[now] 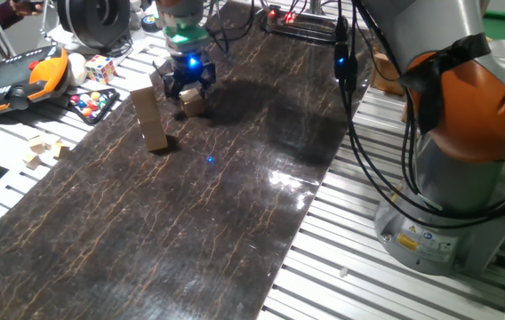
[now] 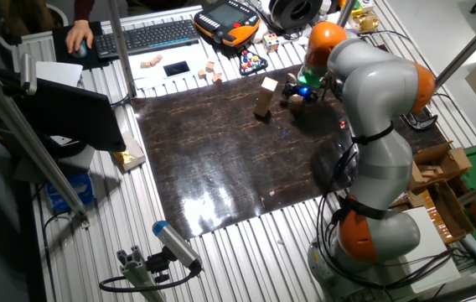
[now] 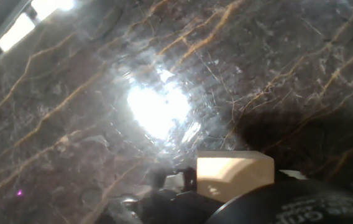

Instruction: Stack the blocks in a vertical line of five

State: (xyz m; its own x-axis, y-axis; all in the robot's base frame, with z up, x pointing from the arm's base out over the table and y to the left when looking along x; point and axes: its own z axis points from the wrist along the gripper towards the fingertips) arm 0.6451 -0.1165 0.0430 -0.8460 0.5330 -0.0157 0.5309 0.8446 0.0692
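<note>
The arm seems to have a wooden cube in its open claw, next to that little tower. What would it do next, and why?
Probably close on the block and lift it. The end effector appears open around a block, low near the dark mat, while the stack's top stands about as high as the block. It likely needs to clear that top before setting the block on it.

a dark marbled mat (image 1: 235, 204) on the slatted table (image 1: 395, 284) bears a block stack (image 1: 149, 116).

Matt wooden blocks (image 1: 152, 117), glossy marbled mat (image 1: 235, 204)
</note>
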